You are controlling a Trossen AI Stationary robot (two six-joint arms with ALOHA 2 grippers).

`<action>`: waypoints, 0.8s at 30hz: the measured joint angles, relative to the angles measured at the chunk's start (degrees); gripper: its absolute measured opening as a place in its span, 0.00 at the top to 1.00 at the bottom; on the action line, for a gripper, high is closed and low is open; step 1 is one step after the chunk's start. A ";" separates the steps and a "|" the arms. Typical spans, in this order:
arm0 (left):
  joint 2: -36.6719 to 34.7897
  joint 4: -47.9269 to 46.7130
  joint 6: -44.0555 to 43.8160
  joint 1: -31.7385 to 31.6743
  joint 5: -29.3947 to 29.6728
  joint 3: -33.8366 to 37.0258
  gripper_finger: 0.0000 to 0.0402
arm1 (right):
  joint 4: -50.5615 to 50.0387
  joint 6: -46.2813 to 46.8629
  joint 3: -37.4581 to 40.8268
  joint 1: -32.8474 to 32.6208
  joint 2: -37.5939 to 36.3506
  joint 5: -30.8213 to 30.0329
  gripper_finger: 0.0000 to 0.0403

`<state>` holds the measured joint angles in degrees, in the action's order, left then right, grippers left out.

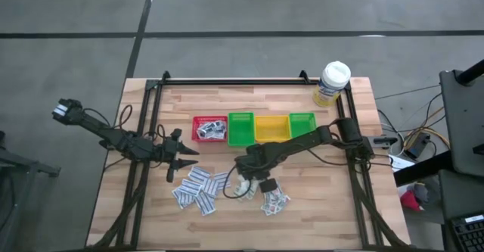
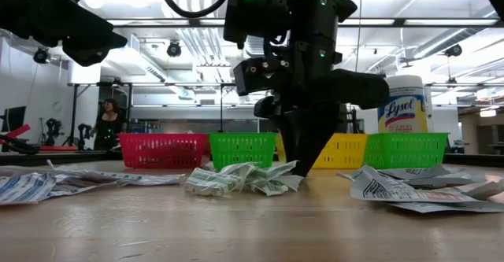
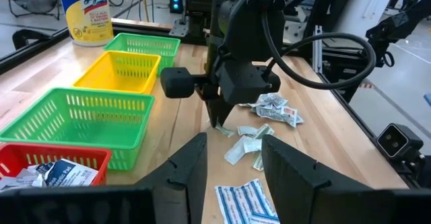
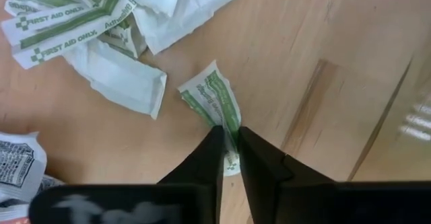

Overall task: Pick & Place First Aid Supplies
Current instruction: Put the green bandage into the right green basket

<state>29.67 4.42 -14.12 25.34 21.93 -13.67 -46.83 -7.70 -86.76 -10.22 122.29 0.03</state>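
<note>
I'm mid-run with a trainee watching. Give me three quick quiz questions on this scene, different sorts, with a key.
1. True or false: the right gripper is pinching a green-printed packet on the table.
2. Which bin already holds packets? A red bin B yellow bin C both green bins
3. Fill in: the left gripper waits with its fingers ____.

Key: 1 true; 2 A; 3 open

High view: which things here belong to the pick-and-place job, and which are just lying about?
Job: packets on the table; green-print packet pinched by right gripper; red bin holding packets; green bin, yellow bin, second green bin.
Lying about: bottle.
</note>
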 joint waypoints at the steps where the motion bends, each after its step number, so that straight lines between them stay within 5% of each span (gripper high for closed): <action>1: 0.00 -0.02 -0.16 0.00 0.00 0.00 0.66 | 0.00 0.00 0.02 0.00 -0.32 -0.02 0.90; 24: 9.92 9.15 -1.18 -0.02 0.00 0.07 0.66 | -6.33 0.41 -0.98 0.00 -4.84 -0.01 0.98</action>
<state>39.59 13.58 -15.30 25.32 21.94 -13.61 -53.16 -7.30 -87.74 -10.22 117.46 0.02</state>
